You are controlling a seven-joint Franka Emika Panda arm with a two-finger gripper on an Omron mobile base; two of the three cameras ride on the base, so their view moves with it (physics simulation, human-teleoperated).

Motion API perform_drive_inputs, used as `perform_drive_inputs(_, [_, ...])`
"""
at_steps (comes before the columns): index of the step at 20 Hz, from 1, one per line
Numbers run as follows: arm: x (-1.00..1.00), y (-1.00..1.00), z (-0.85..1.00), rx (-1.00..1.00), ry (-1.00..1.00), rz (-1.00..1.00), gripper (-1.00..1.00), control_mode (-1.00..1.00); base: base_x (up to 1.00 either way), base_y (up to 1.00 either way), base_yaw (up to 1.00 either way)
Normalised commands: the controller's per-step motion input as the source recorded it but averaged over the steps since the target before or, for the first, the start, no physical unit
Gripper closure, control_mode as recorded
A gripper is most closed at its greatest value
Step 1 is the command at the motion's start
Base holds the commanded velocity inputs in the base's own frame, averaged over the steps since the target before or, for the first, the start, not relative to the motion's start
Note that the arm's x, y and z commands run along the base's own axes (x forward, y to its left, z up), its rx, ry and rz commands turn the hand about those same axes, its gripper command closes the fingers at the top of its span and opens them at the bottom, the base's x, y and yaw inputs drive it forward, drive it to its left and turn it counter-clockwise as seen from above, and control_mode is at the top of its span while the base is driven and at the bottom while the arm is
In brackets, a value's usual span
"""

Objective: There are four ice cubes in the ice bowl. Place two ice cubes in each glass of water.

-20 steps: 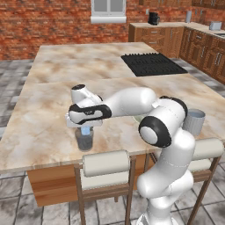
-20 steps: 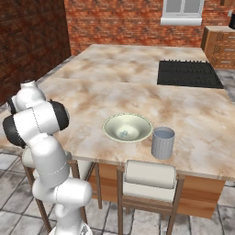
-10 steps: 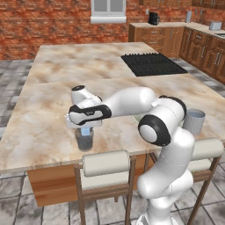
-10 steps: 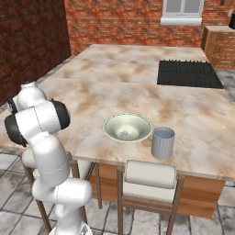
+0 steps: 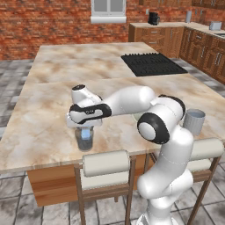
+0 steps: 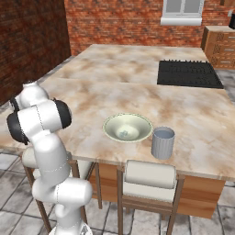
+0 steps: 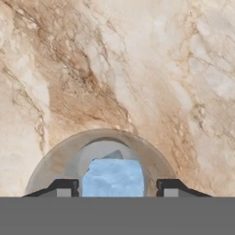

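My gripper (image 5: 85,127) hangs straight over one glass of water (image 5: 84,139) near the counter's front edge. In the hand view the gripper (image 7: 117,187) is open around a pale blue ice cube (image 7: 114,176), right above the tumbler's round rim (image 7: 55,160). A small greyish shape lies in the water beyond the cube. The ice bowl (image 6: 110,124) sits further right on the counter with a little ice cube (image 6: 123,134) in its bottom. The other glass of water (image 6: 163,142) (image 5: 194,122) stands just right of the bowl.
A black cooktop (image 5: 151,63) is set into the far side of the marble counter (image 6: 92,87). Cushioned stools (image 5: 105,163) (image 6: 150,174) stand against the counter's front edge, below both glasses. My own arm crosses above the counter between the bowl and the left glass.
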Motion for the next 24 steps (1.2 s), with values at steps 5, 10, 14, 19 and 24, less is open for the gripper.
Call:
perform_drive_inputs(5, [0.09,0.00,0.00,0.00,0.00,-0.01,-1.00,-1.00,0.00,0.00,0.00])
perform_drive_inputs(10, [0.00,-0.04,0.12,0.01,-0.01,-0.02,-1.00,-1.00,0.00,0.00,0.00])
perform_drive_inputs(14, [-0.49,-0.45,0.68,0.09,-0.07,-0.08,-1.00,-1.00,0.00,0.00,0.00])
perform_drive_inputs(19, [-0.68,-0.54,0.58,0.10,-0.10,-0.09,-1.00,-1.00,0.00,0.00,0.00])
perform_drive_inputs(24, [-0.96,-0.96,0.42,0.09,-0.14,-0.16,-1.00,-1.00,0.00,0.00,0.00])
